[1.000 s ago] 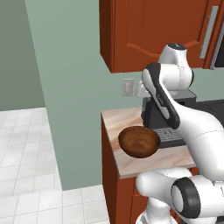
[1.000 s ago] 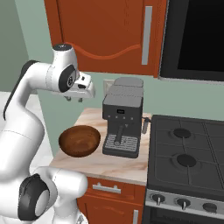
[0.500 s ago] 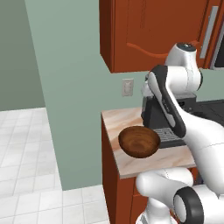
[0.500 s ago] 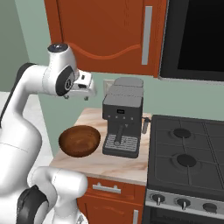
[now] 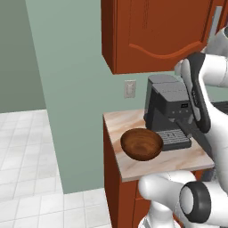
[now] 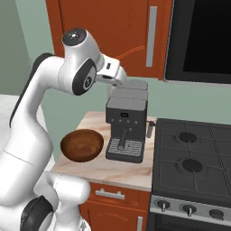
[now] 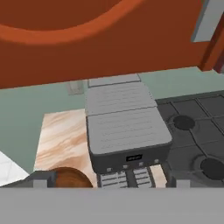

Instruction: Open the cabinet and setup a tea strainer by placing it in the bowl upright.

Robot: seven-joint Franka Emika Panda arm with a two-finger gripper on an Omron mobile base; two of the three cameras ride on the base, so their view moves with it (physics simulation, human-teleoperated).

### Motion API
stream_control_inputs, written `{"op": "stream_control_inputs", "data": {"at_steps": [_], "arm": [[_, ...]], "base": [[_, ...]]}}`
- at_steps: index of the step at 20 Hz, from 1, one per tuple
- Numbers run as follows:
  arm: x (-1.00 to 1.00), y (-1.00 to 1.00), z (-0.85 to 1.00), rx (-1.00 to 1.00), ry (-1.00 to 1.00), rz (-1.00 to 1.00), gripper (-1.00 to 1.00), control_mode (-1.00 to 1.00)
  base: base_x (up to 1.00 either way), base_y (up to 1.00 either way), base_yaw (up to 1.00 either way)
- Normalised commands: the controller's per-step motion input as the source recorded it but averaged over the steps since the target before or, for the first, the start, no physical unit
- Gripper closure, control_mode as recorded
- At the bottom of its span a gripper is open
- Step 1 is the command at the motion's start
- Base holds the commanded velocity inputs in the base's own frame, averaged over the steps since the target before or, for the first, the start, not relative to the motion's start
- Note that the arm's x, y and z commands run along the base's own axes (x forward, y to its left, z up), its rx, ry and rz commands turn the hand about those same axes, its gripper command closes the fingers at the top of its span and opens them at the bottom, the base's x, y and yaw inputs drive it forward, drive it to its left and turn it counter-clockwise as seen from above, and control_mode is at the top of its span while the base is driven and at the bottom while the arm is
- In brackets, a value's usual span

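The claw (image 7: 109, 183) has its two dark tips far apart at the bottom of the hand view, one on each side, and I see nothing gripped between them. In the right base view I see the hand high above the counter, just over the top of the dark grey box-shaped coffee machine (image 6: 126, 124) and in front of the lower edge of the wall cabinet. I cannot tell whether it touches anything there.

The reddish-brown wooden wall cabinet with the arched raised panel (image 6: 113, 31) hangs above the machine. Its door looks closed, flat with the frame. The long vertical grey bar handle (image 6: 152, 36) is on the right side of this door, up and to the right of the hand, and apart from it.

The round dark brown wooden bowl with visible grain (image 6: 82, 144) stands on the pale beige marbled counter top (image 6: 103, 169), just beside the coffee machine on its left side in the right base view. In the left base view the bowl (image 5: 141, 144) sits near the front edge of the counter, with its opening upward.

To the right of the counter is a black stove top with round burners (image 6: 194, 158), and above it a large black glossy panel (image 6: 203, 36). A small white wall outlet (image 5: 129, 89) is on the green wall, under the cabinet.
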Motion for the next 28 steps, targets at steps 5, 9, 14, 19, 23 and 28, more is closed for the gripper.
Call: {"op": "stream_control_inputs", "data": {"at_steps": [5,9,14,19,23,28], "arm": [[0.0,-0.75,0.99,0.05,-0.19,-0.02,-1.0,-1.0],[0.0,-0.78,0.54,0.05,-0.32,0.0,-1.0,-1.0],[0.03,-0.56,0.09,0.01,-0.28,0.01,-1.0,-1.0],[0.41,-0.21,-0.22,0.0,-0.02,0.01,-1.0,-1.0],[0.6,0.0,-0.24,-0.03,0.0,0.0,-1.0,-1.0],[0.32,0.0,-0.01,0.0,0.0,0.0,-1.0,-1.0]], "base": [[0.0,0.0,0.0],[0.0,0.0,0.0],[0.0,0.0,0.0],[0.0,0.0,0.0],[0.0,0.0,0.0],[0.0,0.0,0.0]]}}
